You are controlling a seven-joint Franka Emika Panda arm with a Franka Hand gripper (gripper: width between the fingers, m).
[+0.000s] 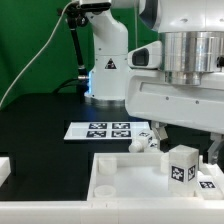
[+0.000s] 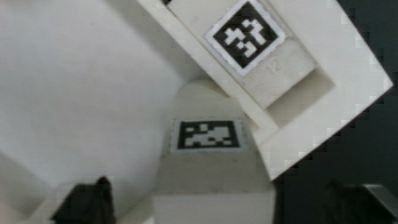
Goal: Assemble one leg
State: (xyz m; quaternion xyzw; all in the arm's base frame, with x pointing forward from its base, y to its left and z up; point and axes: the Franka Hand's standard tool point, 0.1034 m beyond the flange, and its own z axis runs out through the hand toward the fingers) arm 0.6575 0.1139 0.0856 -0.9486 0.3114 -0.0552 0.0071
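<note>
A small white leg [image 1: 182, 165] with a black-and-white tag stands upright on the large white tabletop [image 1: 125, 190], near its corner at the exterior view's right. My gripper [image 1: 188, 142] hangs right above it. In the wrist view the leg [image 2: 214, 150] lies between my two dark fingertips [image 2: 86, 200]. A strip of tabletop [image 2: 80, 110] shows between that fingertip and the leg, so the jaws stand open around it. The other fingertip blends into the dark table. A tag on the tabletop's rim [image 2: 249, 35] lies beyond the leg.
A second white leg [image 1: 143, 141] lies on the black table just behind the tabletop. The marker board [image 1: 105, 129] lies flat farther back. More white parts sit at the exterior view's left edge [image 1: 4, 170] and right edge [image 1: 208, 185]. The robot base [image 1: 105, 65] stands behind.
</note>
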